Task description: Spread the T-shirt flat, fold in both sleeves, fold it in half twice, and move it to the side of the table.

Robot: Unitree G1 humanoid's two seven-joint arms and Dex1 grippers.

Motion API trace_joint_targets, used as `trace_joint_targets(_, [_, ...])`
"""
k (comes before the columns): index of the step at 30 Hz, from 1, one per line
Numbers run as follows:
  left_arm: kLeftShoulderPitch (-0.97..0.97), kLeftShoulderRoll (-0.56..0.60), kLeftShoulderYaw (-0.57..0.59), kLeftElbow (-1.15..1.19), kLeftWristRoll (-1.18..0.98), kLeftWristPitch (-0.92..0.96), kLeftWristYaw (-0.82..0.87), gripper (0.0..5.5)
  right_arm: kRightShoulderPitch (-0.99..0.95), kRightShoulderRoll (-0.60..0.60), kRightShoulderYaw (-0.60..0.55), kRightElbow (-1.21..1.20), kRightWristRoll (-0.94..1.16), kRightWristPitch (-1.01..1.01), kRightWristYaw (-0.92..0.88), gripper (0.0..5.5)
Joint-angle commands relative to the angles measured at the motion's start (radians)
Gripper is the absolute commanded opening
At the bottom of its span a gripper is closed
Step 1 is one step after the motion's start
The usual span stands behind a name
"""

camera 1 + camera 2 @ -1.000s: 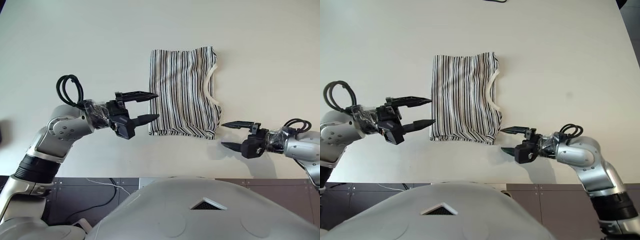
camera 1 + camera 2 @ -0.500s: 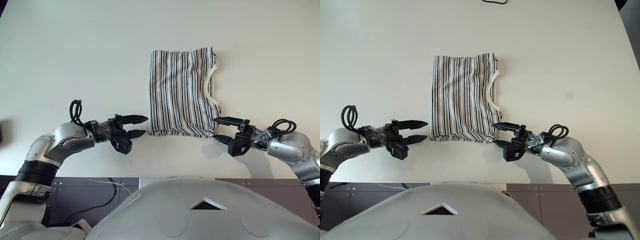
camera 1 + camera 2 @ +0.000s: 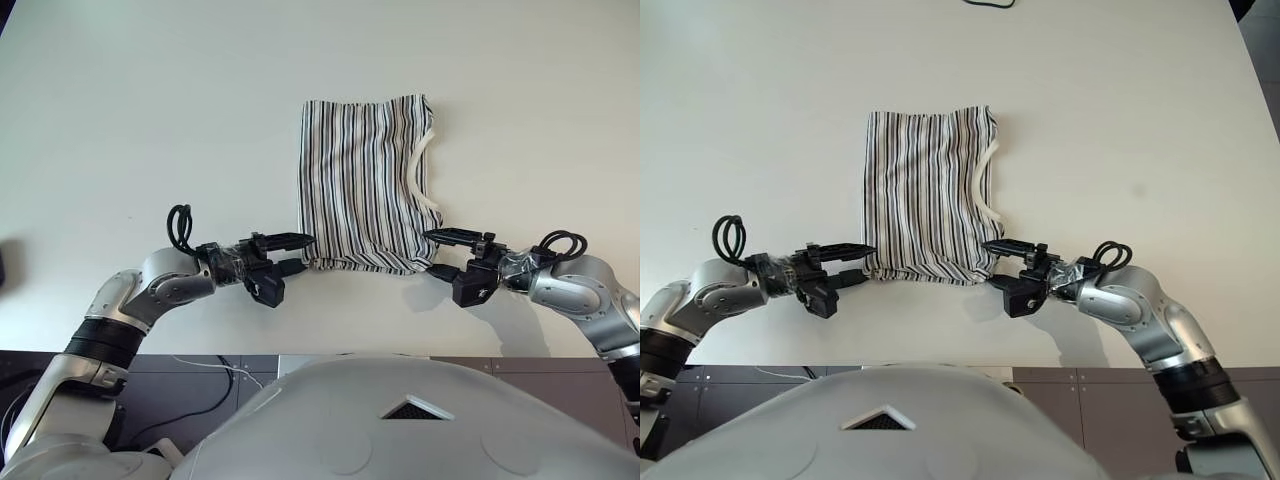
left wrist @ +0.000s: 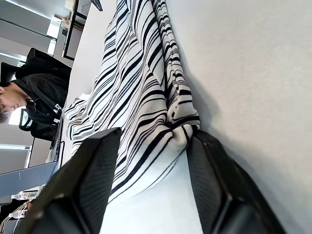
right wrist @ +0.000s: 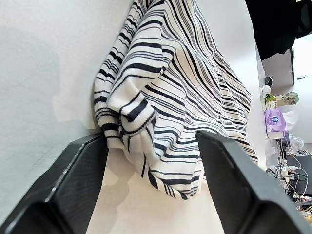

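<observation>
While the folded striped T-shirt [image 3: 365,185] lies mid-tabletop [image 3: 150,120], both arms sit low at its near edge. Left pincer [image 3: 305,252]: jaws parted, straddling the near-left corner. Right pincer [image 3: 430,253]: jaws parted, straddling the near-right corner. Cloth is between the jaws, not yet clamped.

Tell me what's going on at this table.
The robot is partway through folding a striped T-shirt on the white table. The shirt lies as a folded rectangle, with its collar on the robot's right. The left gripper and right gripper are each at one of the near corners. Both are open, with the fabric between their fingers, probably ready to pinch it for the next fold.
</observation>
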Motion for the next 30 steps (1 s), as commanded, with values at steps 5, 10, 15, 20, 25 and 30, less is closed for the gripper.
trace_joint_targets(5, [-0.018, -0.015, -0.072, 0.055, 0.048, 0.022, -0.048, 1.20, 0.009, -0.019, 0.033, 0.029, -0.070, 0.011, 0.011, 3.20])
trace_joint_targets(10, [-0.028, -0.015, -0.075, 0.068, 0.035, 0.030, -0.046, 0.52, 0.035, -0.040, 0.029, 0.016, -0.065, -0.006, 0.009, 3.20])
trace_joint_targets(15, [-0.044, 0.000, -0.075, 0.069, -0.019, 0.026, -0.071, 0.20, 0.038, -0.070, 0.042, 0.063, -0.216, -0.076, -0.066, 3.20])
trace_joint_targets(20, [-0.063, 0.008, -0.084, 0.081, -0.040, 0.017, -0.095, 0.18, -0.010, -0.090, 0.058, 0.158, -0.407, -0.147, -0.231, 3.20])
trace_joint_targets(25, [-0.070, 0.013, -0.087, 0.081, -0.048, 0.014, -0.111, 0.17, -0.052, -0.092, 0.083, 0.221, -0.505, -0.193, -0.379, 3.20])
trace_joint_targets(30, [-0.069, 0.016, -0.089, 0.078, -0.053, 0.013, -0.123, 0.17, -0.054, -0.101, 0.108, 0.227, -0.527, -0.224, -0.457, 3.20])
